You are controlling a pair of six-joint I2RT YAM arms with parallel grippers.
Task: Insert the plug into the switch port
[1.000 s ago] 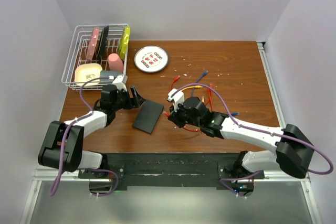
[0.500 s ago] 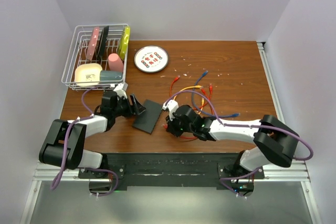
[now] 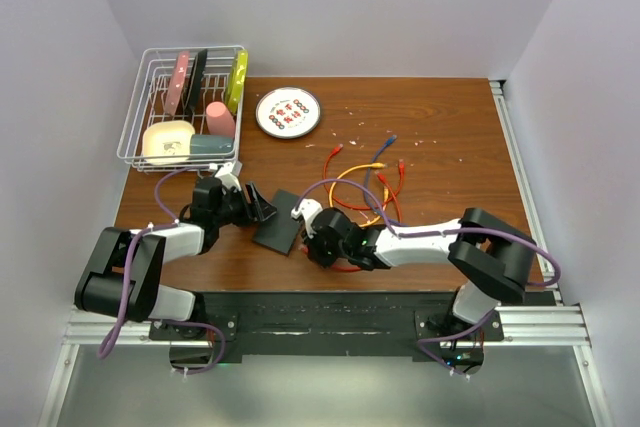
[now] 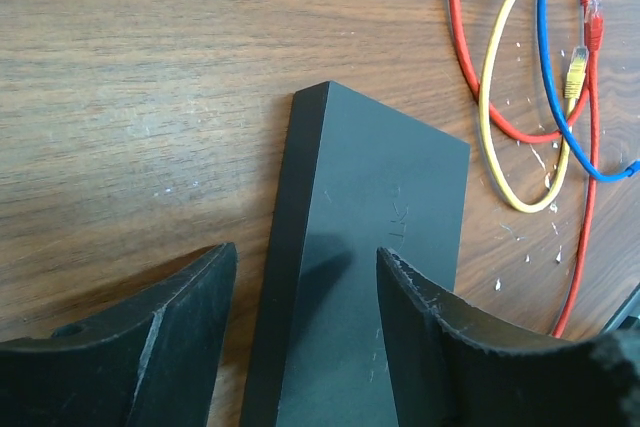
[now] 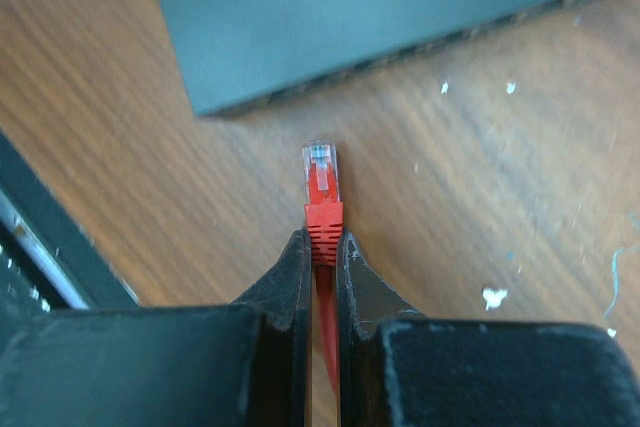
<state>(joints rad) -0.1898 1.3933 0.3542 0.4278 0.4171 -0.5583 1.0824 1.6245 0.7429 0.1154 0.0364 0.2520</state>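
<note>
1. Right gripper (image 5: 322, 247), jaws pinched tight, clamps the clear-tipped red plug (image 5: 320, 187) by its ribbed red boot. The clear tip juts past the fingertips, and the red cable runs back between the fingers.
2. Seen from the right wrist, the plug's tip points at the thin matte-black rectangular switch (image 5: 380, 7). It aims at the long edge close to one corner, and a strip of bare wood separates the two, so they are not touching.
3. Left gripper (image 4: 305, 257) stands open, one black finger over the top of the switch (image 4: 380, 237), the other beside it over the wood. Wood shows between the box's side and the finger at the picture's left; contact under the other finger cannot be told.
4. From above, the switch (image 3: 280, 222) lies flat and slanted on the brown wooden table (image 3: 450, 127), front and left of centre. It sits between the left gripper (image 3: 262, 205) and the right gripper (image 3: 310, 237).
5. Loose red, yellow and blue cables (image 3: 378, 166) lie tangled just right of the switch, behind the right arm. Pale specks dot the wood around them.
6. At the rear left corner sits a white wire dish rack (image 3: 133, 112) holding pink, black, yellow and cream items. Beside it to the right lies a round white plate (image 3: 265, 112) with red and black marks.
</note>
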